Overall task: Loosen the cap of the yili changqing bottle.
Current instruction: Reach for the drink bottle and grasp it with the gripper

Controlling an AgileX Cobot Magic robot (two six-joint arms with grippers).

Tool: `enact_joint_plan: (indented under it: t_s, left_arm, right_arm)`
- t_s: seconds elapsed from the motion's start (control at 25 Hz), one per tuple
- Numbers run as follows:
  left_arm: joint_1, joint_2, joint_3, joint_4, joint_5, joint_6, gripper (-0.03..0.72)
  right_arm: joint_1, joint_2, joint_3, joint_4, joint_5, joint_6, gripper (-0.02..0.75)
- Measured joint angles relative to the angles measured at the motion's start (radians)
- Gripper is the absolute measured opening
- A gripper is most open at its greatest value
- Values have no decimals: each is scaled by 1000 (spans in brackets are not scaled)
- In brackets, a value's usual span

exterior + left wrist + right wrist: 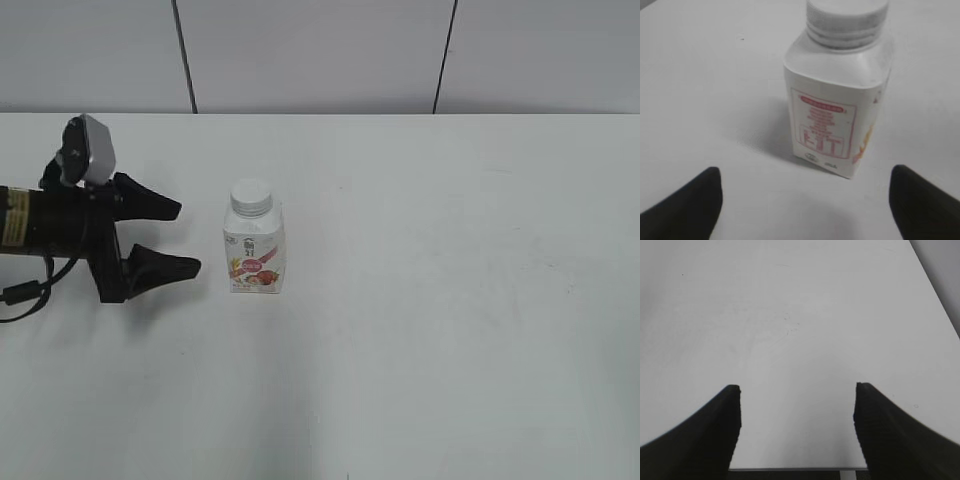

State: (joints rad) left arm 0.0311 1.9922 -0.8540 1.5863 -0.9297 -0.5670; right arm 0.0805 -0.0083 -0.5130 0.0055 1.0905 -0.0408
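The yili changqing bottle [254, 249] stands upright on my white desk [450, 300], left of centre and about midway between the far and near edges, with the cap [250, 197] sitting on its neck. My left gripper [190, 238] hangs just beside it toward the left edge, jaws spread wide, touching nothing. My right gripper [797, 412] is also spread apart, over bare desk near an edge.
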Motion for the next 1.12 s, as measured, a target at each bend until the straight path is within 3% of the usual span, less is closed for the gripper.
enact_joint_plan:
  t_s: [0.32, 0.8, 1.12]
  left_arm:
    - [-29, 27, -3, -67, -34, 0, 625]
    - [-52, 173, -144, -70, -177, -1, 593]
    - [-150, 199, -151, -76, -120, -1, 590]
  right_arm:
    - [0, 0, 0, 0, 0, 1, 555]
    - [0, 0, 0, 0, 0, 0, 555]
    - [0, 0, 0, 0, 0, 0, 555]
